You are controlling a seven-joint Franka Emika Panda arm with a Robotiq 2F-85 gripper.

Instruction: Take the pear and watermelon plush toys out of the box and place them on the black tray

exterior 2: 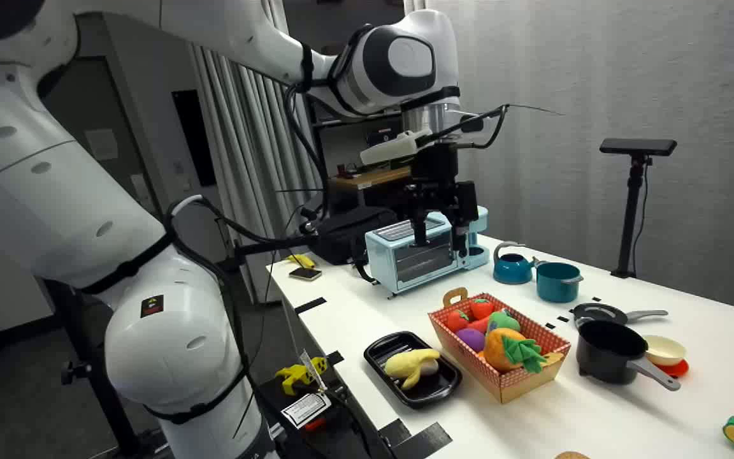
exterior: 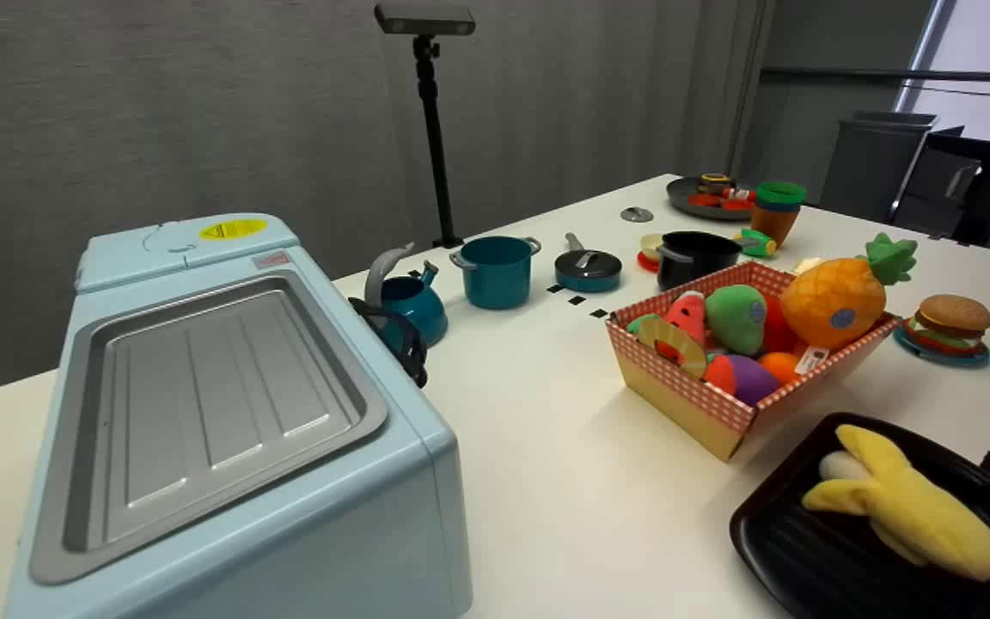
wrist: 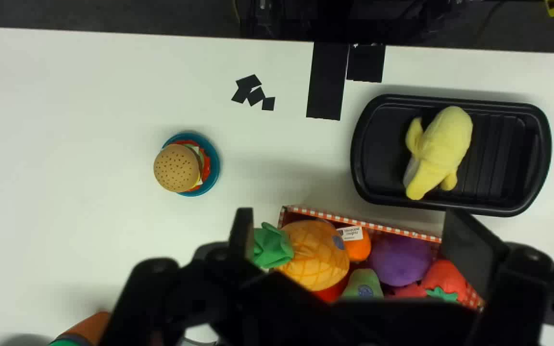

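The green pear plush (exterior: 736, 318) lies in the red-checked box (exterior: 675, 411) among other plush fruit. It also shows in an exterior view (exterior 2: 503, 320) and, partly covered by the gripper, in the wrist view (wrist: 363, 284). The red watermelon plush with black seeds (exterior: 687, 315) leans next to the pear in the box. In the wrist view it is mostly hidden. The black tray (exterior: 791, 546) stands beside the box with a yellow banana plush (wrist: 440, 146) on it. My gripper (exterior 2: 440, 244) is open and empty, high above the table; in the wrist view (wrist: 349, 223) the box shows below its fingers.
A pineapple plush (exterior: 834, 301) sticks up over the box's end. A purple plush (wrist: 400, 259) and strawberry (wrist: 444, 278) crowd the box. A toy burger (wrist: 177, 168), black pot (exterior 2: 610, 350), teal pot (exterior 2: 557, 280) and blue toaster oven (exterior 2: 408, 255) stand around.
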